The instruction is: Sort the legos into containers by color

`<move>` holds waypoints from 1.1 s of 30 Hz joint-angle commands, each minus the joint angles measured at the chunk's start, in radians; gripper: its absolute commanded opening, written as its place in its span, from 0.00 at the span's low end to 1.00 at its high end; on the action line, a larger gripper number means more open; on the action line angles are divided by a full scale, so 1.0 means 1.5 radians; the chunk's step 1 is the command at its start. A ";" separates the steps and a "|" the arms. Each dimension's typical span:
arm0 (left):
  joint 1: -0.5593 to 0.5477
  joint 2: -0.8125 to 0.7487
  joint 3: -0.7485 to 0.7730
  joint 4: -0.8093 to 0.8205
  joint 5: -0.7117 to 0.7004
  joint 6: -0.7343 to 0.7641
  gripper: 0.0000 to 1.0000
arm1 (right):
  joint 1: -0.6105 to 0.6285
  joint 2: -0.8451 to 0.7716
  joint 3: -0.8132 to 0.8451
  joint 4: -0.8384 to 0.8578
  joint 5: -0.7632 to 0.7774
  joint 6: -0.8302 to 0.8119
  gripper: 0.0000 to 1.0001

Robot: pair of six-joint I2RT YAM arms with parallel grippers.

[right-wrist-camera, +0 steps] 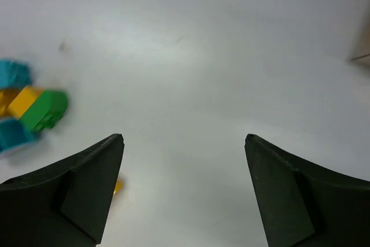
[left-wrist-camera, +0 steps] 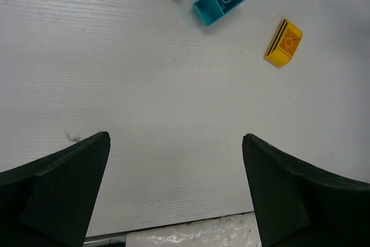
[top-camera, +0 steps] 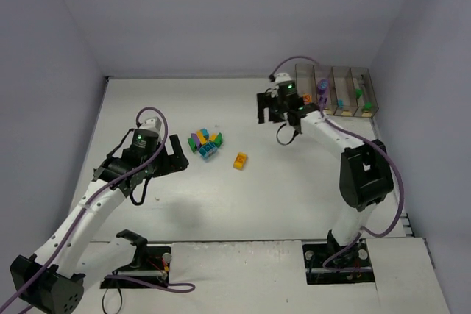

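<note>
Light: bright, even, from overhead; the white surface has a cool bluish cast.
Shadows: soft and faint, one grey patch at lower left in the top view.
Glare: pale washed-out area mid-surface in the right wrist view.
Blur: right wrist view soft, legos smeared.
Focus: left wrist view sharp.

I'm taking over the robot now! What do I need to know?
Left gripper: open, empty, near the pile.
Right gripper: open, empty, between pile and bins.
Done: a few bricks lie in the bins, seemingly one colour per bin.
Left: the pile and one yellow brick beside it.
</note>
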 commanded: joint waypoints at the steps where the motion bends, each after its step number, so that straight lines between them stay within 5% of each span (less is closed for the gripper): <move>1: 0.002 -0.010 0.018 0.028 0.009 0.014 0.90 | 0.108 -0.039 -0.070 0.014 0.069 0.098 0.83; 9: 0.002 -0.029 0.012 0.013 0.027 0.017 0.90 | 0.285 -0.019 -0.131 -0.002 0.255 0.380 0.81; 21: 0.002 -0.077 -0.011 -0.019 0.016 0.015 0.90 | 0.327 0.095 -0.084 -0.068 0.274 0.468 0.63; 28: 0.002 -0.055 -0.017 0.001 0.019 0.008 0.90 | 0.294 0.043 -0.091 -0.082 0.357 0.424 0.06; 33: 0.002 -0.039 -0.012 0.018 0.019 0.007 0.90 | 0.157 0.026 -0.045 -0.019 0.279 0.251 0.00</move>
